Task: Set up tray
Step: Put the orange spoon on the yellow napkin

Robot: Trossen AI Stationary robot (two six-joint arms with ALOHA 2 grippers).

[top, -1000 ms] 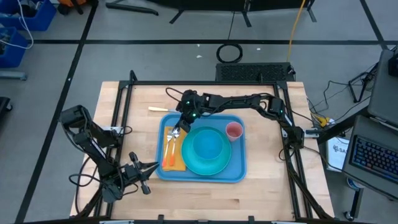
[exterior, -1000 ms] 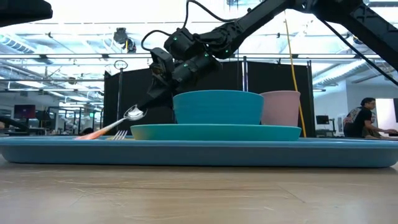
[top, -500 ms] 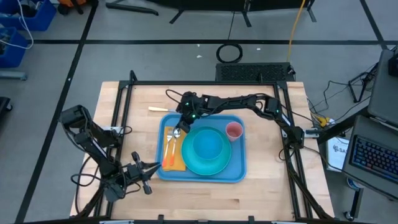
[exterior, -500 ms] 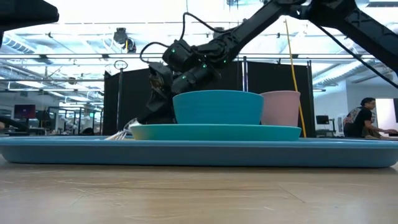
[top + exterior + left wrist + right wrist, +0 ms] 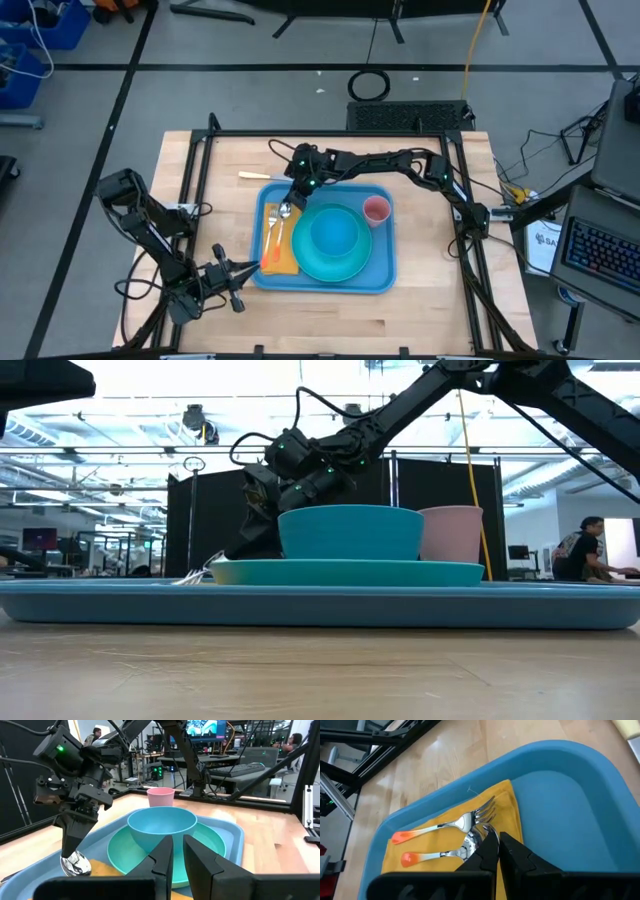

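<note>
i saw the tray (image 5: 380,275) lying at the table's middle, plate (image 5: 330,262), bowl (image 5: 331,235) and pink cup (image 5: 376,210) on it. my right gripper (image 5: 290,200), fingers pinched together, was on the spoon (image 5: 445,854) over the tray's napkin (image 5: 442,842); my left gripper (image 5: 238,272) waited beside the tray's near corner, fingers narrow, empty

Bare counter (image 5: 330,320) all round the tray (image 5: 382,275) but for a knife. Tray's right strip free beside plate (image 5: 330,262) except for pink cup at back. Plate and bowl block centre; right gripper (image 5: 288,203) crowds the napkin (image 5: 284,258) side.
</note>
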